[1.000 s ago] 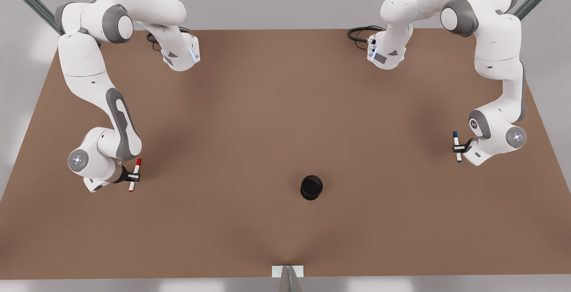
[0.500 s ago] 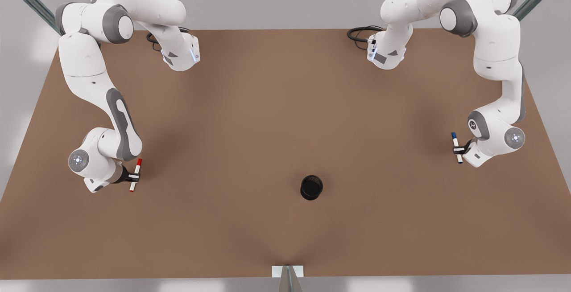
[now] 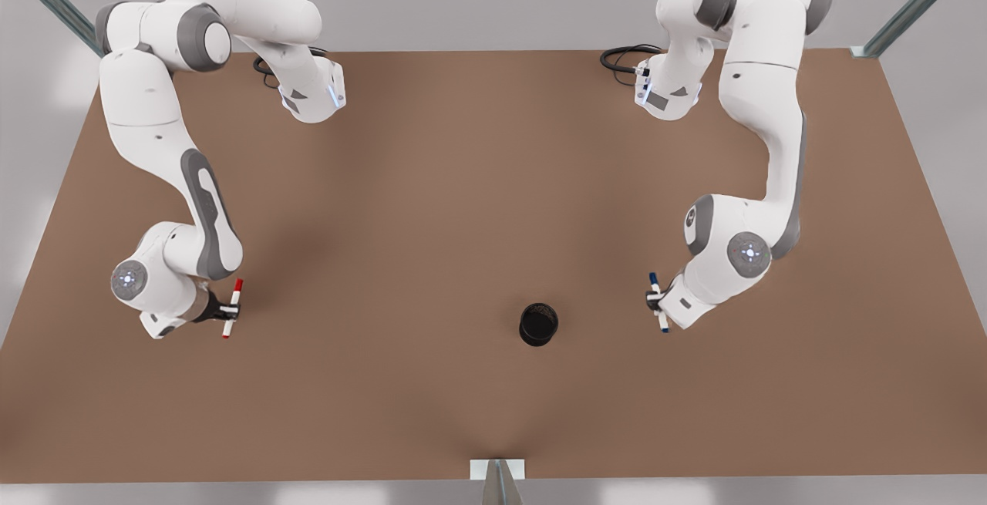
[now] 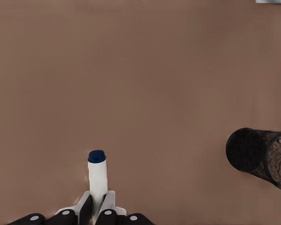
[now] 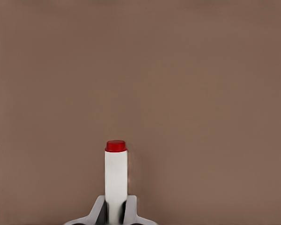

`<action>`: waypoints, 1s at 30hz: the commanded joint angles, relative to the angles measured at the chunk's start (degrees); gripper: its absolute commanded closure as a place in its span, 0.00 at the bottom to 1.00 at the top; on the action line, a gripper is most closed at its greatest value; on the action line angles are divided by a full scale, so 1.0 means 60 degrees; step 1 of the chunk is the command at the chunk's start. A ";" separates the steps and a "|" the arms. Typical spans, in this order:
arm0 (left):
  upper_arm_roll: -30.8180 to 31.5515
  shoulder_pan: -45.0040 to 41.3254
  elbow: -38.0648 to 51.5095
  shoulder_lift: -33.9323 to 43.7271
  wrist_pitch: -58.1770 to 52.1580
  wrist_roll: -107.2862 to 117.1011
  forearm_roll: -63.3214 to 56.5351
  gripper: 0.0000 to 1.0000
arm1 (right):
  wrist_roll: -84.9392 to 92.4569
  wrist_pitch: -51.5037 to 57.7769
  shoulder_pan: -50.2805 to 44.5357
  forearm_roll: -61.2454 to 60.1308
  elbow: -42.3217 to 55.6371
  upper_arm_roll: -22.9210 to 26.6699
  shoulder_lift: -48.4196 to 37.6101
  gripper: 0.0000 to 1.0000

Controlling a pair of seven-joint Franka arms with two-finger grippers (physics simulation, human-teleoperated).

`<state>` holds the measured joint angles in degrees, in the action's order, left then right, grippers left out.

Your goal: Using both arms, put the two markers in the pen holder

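Markers are both being carried clear of the counter (image 3: 463,204), so you are looking at the transport step, with neither one delivered yet. Taking the pen holder (image 3: 538,324) as your landmark, the blue marker (image 3: 658,301) is hanging near it on the front view's right, clamped across its white barrel by the left pincer (image 3: 655,303); in the left wrist view you are seeing the pen holder (image 4: 262,157) off to one side of the blue marker (image 4: 98,180) and the left pincer (image 4: 98,211) closed on its barrel. The red marker (image 3: 232,308) is sitting well apart from the pen holder on the front view's left, gripped by the right pincer (image 3: 228,309); the right wrist view is giving you the red marker (image 5: 115,180) with the right pincer (image 5: 115,211) squeezed around it. Next, I judge, you are needing the left arm to bring the blue marker directly above the pen holder's mouth, tip pointing down, before releasing, while the right arm is waiting its turn so the two do not crowd each other over the narrow opening.
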<state>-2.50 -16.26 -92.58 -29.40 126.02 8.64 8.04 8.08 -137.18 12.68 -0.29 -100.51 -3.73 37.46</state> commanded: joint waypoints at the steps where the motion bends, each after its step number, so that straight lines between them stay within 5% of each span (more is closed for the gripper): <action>1: 0.0241 -0.0262 0.0721 -0.0211 -0.0950 1.0818 0.0037 0.72 | -0.0087 0.0554 -0.0004 0.0063 0.0111 -0.0183 -0.0076 0.72; 3: 0.0226 -0.0981 0.1792 -0.0724 -0.0819 1.3237 -0.0901 0.72 | 0.0001 0.0628 0.0011 0.0048 0.0272 -0.0535 -0.0150 0.72; 8: -0.5397 -0.6488 0.2159 -0.1706 0.0441 1.4879 -0.0901 0.72 | 0.0528 0.0760 -0.0018 -0.0742 0.1092 -0.1414 -0.0120 0.72; 10: -0.6790 -0.7837 0.2159 -0.2160 0.0500 1.4850 -0.1033 0.72 | 0.0528 0.0760 0.0011 -0.0932 0.1312 -0.1839 -0.0135 0.72; 20: -0.7142 -0.8584 0.2086 -0.2775 0.2111 1.5407 -0.0081 0.72 | 0.1788 0.0657 -0.0077 -0.2720 0.3611 -0.4608 0.1446 0.72; 30: -0.7567 -0.8862 0.1720 -0.3405 0.2639 1.4924 -0.0579 0.72 | 0.4952 0.0261 -0.0063 -0.3862 0.4886 -0.5443 0.2751 0.72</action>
<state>-47.50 -69.12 -81.84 -49.85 140.29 82.50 5.68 20.54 -134.38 12.31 -22.56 -71.42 -36.07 53.48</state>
